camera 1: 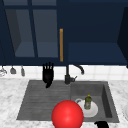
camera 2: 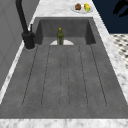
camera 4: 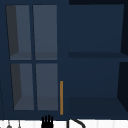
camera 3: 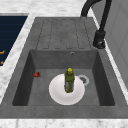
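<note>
left hand (camera 1: 48, 74) hovering with fingers spread, just below the cabinet handle (camera 1: 61, 45)
green bottle (camera 1: 87, 102) is standing upright on the white plate (camera 1: 93, 112); right hand (camera 1: 102, 124) showing at the near edge, fingers unclear.

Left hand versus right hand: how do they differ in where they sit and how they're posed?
The left hand hangs upright above the back of the draining board, beside the faucet, fingers straight and pointing up. The right hand sits low at the sink's front edge, cut off by the picture's bottom, so its fingers cannot be judged. The left hand also shows in the upper view. Both are black and hold nothing visible.
</note>
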Available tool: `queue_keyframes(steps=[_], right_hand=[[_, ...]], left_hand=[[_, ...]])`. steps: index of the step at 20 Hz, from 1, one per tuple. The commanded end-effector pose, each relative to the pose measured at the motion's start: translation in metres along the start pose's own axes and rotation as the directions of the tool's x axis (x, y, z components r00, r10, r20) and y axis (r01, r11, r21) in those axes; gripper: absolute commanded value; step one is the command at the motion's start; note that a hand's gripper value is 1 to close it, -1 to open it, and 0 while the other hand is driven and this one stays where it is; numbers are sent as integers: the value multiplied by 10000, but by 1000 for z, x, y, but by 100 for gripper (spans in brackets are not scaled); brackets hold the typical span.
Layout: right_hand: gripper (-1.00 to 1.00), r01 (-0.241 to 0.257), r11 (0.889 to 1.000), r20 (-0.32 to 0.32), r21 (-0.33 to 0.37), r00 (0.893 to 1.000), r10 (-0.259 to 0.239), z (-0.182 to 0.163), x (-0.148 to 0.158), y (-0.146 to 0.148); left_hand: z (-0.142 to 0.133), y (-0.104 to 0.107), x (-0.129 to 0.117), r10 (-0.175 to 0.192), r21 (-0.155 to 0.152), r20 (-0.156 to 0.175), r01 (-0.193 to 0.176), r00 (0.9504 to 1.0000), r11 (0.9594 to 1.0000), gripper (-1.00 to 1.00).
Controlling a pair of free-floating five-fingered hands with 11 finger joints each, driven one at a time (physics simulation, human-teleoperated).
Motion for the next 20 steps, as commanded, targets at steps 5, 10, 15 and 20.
queue_keyframes(steps=[5, 10, 15, 20], right_hand=[[0, 0, 10000, 0, 0, 10000, 0, 0, 0, 0], [0, 0, 10000, 0, 0, 10000, 0, 0, 0, 0], [0, 0, 10000, 0, 0, 10000, 0, 0, 0, 0], [0, 0, 10000, 0, 0, 10000, 0, 0, 0, 0]], left_hand=[[4, 20, 8, -375, -205, 871, 394, 9955, 9990, -100], [8, 26, 16, -615, -759, 1312, 719, 9894, 9945, -100], [10, 34, 23, -799, -857, 1476, 933, 9858, 9920, -100], [12, 37, 30, -800, -1027, 1564, 968, 9844, 9900, -100]])
